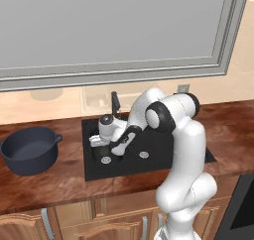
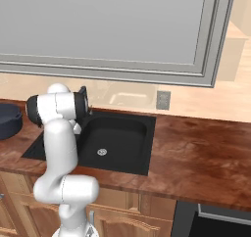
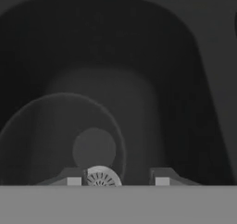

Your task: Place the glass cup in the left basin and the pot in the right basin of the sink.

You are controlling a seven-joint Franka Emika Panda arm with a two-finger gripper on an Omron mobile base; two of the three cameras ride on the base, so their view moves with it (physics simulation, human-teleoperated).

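Observation:
The glass cup (image 3: 60, 126) stands on the floor of the left basin (image 3: 152, 79), its round base beside the silver drain (image 3: 101, 177). My gripper (image 3: 118, 179) is open and straddles the cup's rim, with one fingertip (image 3: 74, 180) inside the cup and the other outside. In the left base view my gripper (image 1: 101, 146) reaches down into the left basin (image 1: 92, 157) of the black sink (image 1: 124, 172). The dark blue-grey pot (image 1: 30, 150) sits on the counter left of the sink, far from my gripper. The right basin (image 1: 158, 147) holds nothing.
A slim black faucet (image 1: 115, 103) rises behind the sink, close to my forearm. Wooden counter (image 2: 196, 153) stretches to the right of the sink. A large window (image 1: 114, 26) fills the wall above. The pot's edge (image 2: 7, 121) shows at the far left.

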